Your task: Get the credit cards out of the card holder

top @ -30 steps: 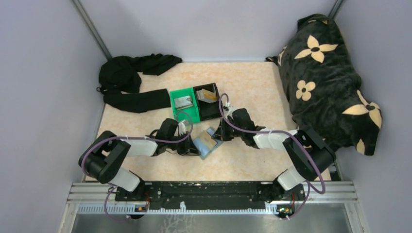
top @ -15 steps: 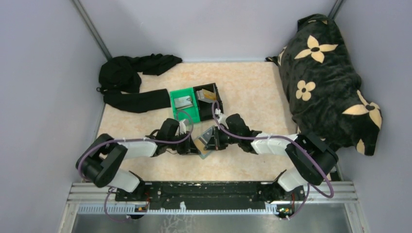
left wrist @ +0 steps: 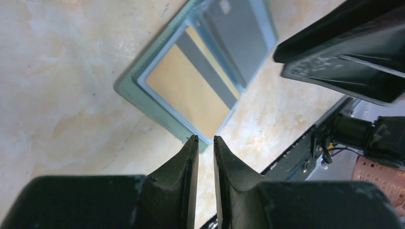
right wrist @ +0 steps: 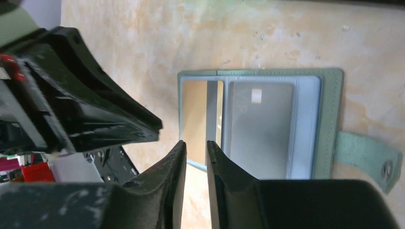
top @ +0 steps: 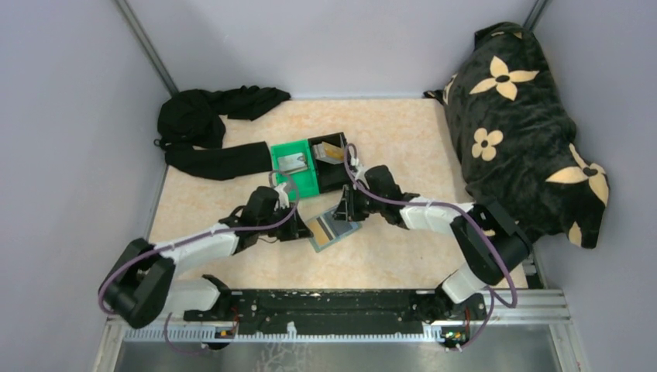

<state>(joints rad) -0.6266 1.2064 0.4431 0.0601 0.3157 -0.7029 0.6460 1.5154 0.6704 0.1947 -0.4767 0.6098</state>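
Observation:
The grey-blue card holder (top: 331,231) lies open and flat on the table between my two grippers. A tan-gold card with a dark stripe (left wrist: 191,88) and a pale grey card (left wrist: 239,33) sit in its pockets. In the right wrist view the holder (right wrist: 329,114) shows both cards and a strap with a snap. My left gripper (top: 300,230) hovers at the holder's left corner, its jaws a narrow gap apart and empty (left wrist: 204,139). My right gripper (top: 345,209) is just above the holder's far edge, also slightly apart and empty (right wrist: 195,143).
A green bin (top: 294,166) with a grey card and a black bin (top: 333,161) with a tan card stand just behind the holder. Black clothing (top: 209,132) lies at the back left. A dark flowered blanket (top: 527,116) fills the right side.
The holder was held up and tilted between both grippers; now it lies flat and open on the table. Both grippers have let go and drawn back a little.

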